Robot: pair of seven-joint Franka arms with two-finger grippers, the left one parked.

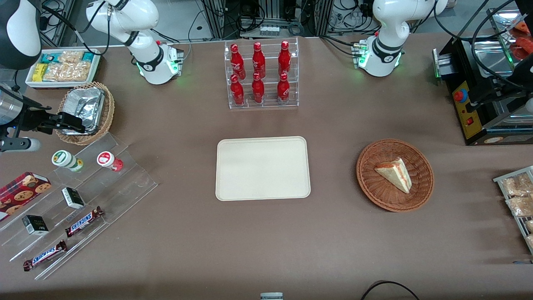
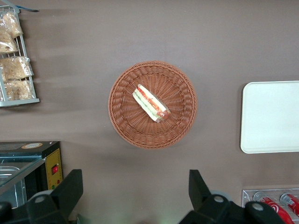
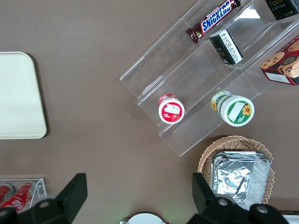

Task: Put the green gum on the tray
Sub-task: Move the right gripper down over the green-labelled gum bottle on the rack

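Observation:
The green gum (image 1: 66,160) stands on the top step of a clear acrylic stepped rack, beside a like bottle with a red lid (image 1: 109,160), toward the working arm's end of the table. It also shows in the right wrist view (image 3: 233,108), white lid up. The cream tray (image 1: 262,168) lies bare at the table's middle and shows in the right wrist view (image 3: 18,95). My gripper (image 1: 74,123) is open and empty, high above the table, over a bare spot beside a wicker basket that is farther from the front camera than the gum. In its own view the gripper (image 3: 138,191) has bare table between its fingers.
The wicker basket (image 1: 106,121) holds foil containers. The acrylic rack (image 1: 125,183) also carries Snickers bars, small dark boxes and a cookie box. A cola bottle rack (image 1: 262,75) stands farther from the front camera than the tray. A second wicker basket (image 1: 374,187) holds a sandwich.

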